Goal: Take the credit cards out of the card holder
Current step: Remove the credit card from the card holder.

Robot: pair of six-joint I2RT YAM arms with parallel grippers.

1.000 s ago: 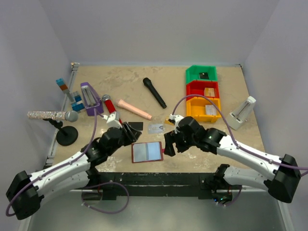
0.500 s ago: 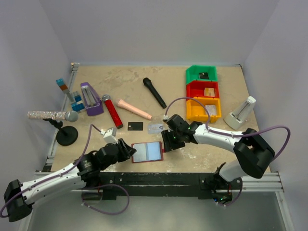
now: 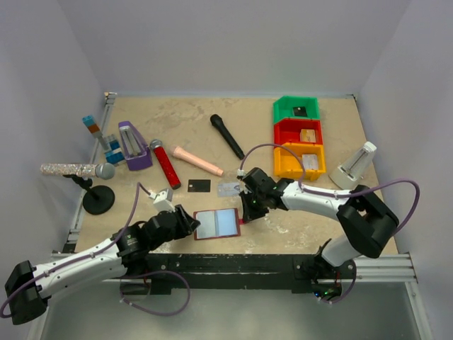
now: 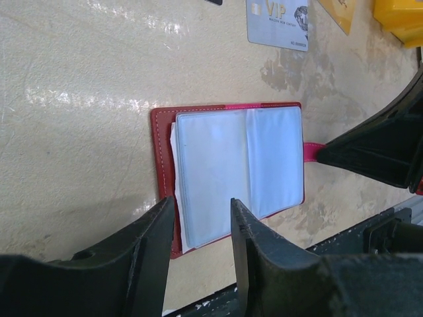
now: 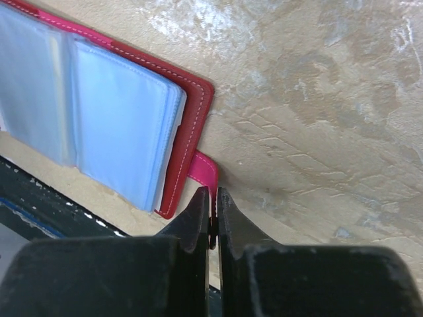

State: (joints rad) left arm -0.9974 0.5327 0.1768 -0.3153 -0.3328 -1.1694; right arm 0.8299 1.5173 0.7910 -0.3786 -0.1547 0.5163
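The card holder (image 3: 216, 224) lies open near the table's front edge, dark red with pale blue sleeves (image 4: 225, 165) facing up. My right gripper (image 3: 248, 210) is at its right edge, shut on the small red tab (image 5: 205, 173). At the holder's left near corner my left gripper (image 4: 198, 211) stands open, its fingers (image 4: 158, 231) straddling the sleeve edge without closing on it. Of the credit cards, a black one (image 3: 200, 185) and a silver-grey one (image 3: 228, 189) lie flat on the table behind the holder. A tan-gold card (image 4: 340, 10) shows beside the silver one (image 4: 277, 23).
Behind the cards lie a red microphone (image 3: 164, 164), a pinkish cylinder (image 3: 198, 161) and a black microphone (image 3: 227, 136). Green (image 3: 296, 108), red (image 3: 300, 132) and yellow (image 3: 301, 159) bins stand at back right, with a white stand (image 3: 356, 166) beside them. A purple box (image 3: 132, 146) and a microphone stand (image 3: 98, 200) are at left.
The right gripper has come down to the holder's right edge and shut on the red tab. The left arm has drawn back and settled at the holder's left corner.
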